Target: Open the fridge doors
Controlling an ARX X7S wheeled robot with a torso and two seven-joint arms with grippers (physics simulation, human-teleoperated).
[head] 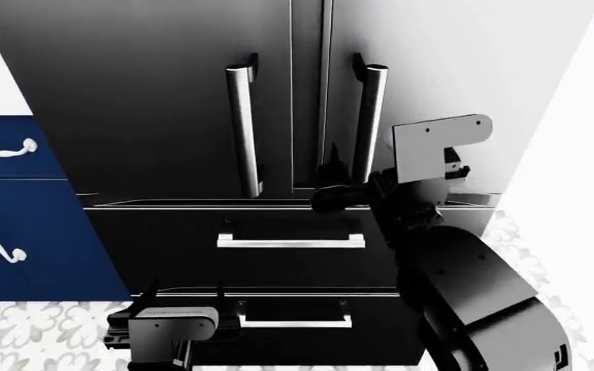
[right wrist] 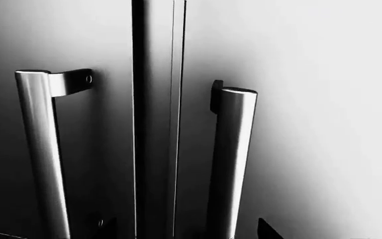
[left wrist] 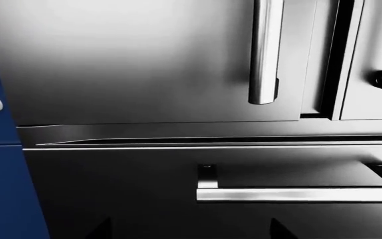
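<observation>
Right pincer nears shut fridge doors' vertical handles.

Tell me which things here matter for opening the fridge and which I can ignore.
Belongs to the job:
left fridge door and its vertical handle
right fridge door and its vertical handle
right tool, near the right handle's lower end

Ignore:
upper drawer
lower drawer
blue cabinets
</observation>
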